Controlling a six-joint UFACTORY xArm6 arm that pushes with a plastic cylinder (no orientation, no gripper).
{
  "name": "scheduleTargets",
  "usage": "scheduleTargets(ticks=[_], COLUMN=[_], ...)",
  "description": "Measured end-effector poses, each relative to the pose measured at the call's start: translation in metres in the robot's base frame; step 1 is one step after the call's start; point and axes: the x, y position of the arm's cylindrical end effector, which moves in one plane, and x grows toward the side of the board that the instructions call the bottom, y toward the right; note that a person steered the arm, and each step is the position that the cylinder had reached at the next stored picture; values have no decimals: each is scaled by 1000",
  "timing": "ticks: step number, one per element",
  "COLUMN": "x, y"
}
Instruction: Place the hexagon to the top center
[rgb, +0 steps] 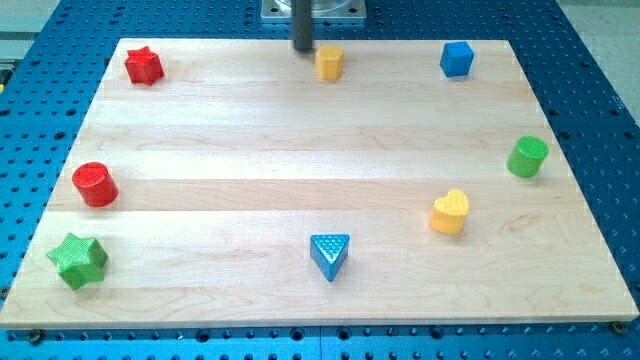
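Note:
The yellow hexagon (330, 62) sits near the view's top centre of the wooden board (300, 150). My tip (303, 48) is at the board's top edge, just to the left of the yellow hexagon and slightly above it, with a small gap between them. The rod comes down from the view's top.
A red star (144, 66) lies at top left, a blue cube (456, 58) at top right, a green cylinder (527, 157) at right, a yellow heart (450, 211) lower right, a blue triangle (330, 255) bottom centre, a green star (78, 260) bottom left, a red cylinder (96, 184) at left.

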Motion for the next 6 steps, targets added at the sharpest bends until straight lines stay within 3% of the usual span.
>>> scheduleTargets(ticks=[1,2,3,4,6], x=[32,111,135,104,31], y=[29,-9,-57,-25,-13])
